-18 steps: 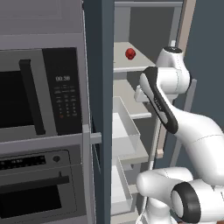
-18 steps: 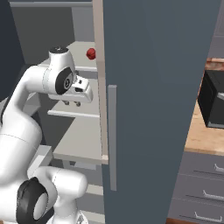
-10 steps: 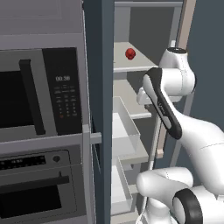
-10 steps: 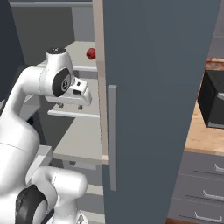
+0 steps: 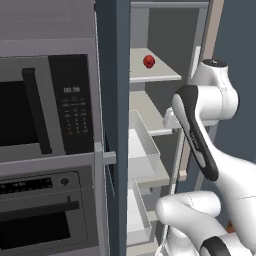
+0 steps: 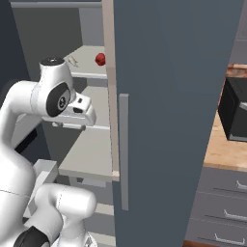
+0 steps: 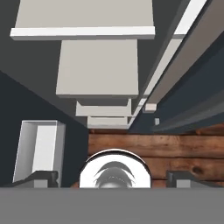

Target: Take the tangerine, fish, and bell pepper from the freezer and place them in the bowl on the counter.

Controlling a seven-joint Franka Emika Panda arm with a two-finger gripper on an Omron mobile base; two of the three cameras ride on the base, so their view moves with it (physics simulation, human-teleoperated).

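Note:
The freezer (image 5: 116, 75) stands open, its door (image 6: 169, 96) swung wide. The red bell pepper (image 5: 148, 61) (image 6: 100, 59) lies on an upper pale shelf. My gripper (image 6: 70, 125) hangs in front of the middle shelves, below the pepper and apart from it, pointing down. In the hand view the gripper (image 7: 113, 178) is open, its fingertips (image 7: 42, 177) far apart with nothing between them, above a stack of shelf edges and wooden floor. A strip of the counter (image 6: 219, 150) shows past the door. The tangerine, fish and bowl are out of view.
A black microwave (image 5: 45, 105) and oven (image 5: 45, 210) fill the cabinet left of the freezer. Clear drawers (image 5: 145, 145) jut out below the shelves. A small pale thing (image 6: 72, 60), too small to identify, lies left of the pepper. Another black appliance (image 6: 236, 116) sits on the counter.
My wrist has shifted a little to the right and down in the left base view. The bell pepper has not moved.

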